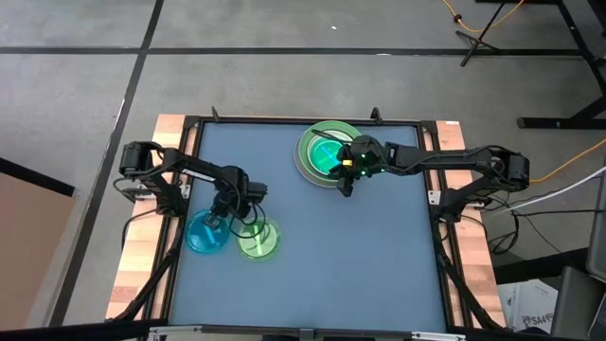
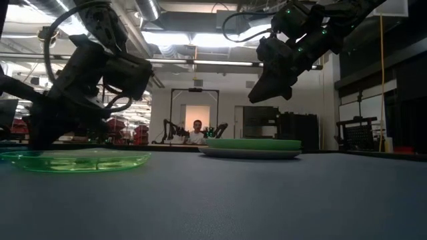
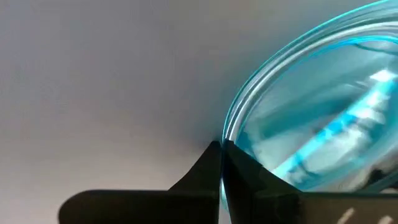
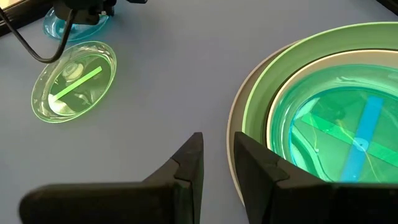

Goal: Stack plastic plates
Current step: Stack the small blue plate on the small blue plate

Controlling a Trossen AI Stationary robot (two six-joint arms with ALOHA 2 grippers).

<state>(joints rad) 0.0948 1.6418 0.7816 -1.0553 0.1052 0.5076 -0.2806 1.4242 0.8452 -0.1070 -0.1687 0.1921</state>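
Fingers of the left gripper (image 3: 221, 180) are pressed together on the thin rim of the translucent blue plate (image 1: 205, 233), pinching its edge where the wall curves up. That plate lies directly under and just outward of the left gripper, flat on the blue-grey table (image 1: 360, 265). Just beside it, toward the table's middle, rests a loose translucent green plate (image 1: 258, 239), glossy and shallow; whether the two rims touch I cannot tell. Well apart, across the table, sits the stack (image 1: 322, 152): a grey plate at the bottom, a light green one on it, then a cream-white one, with a clear green dish and a clear blue one nested in it. The right gripper (image 1: 347, 174) hovers at the stack's near edge, jaws slightly apart and holding nothing. Judging by this, the blue plate must travel rightward and away to the stack.
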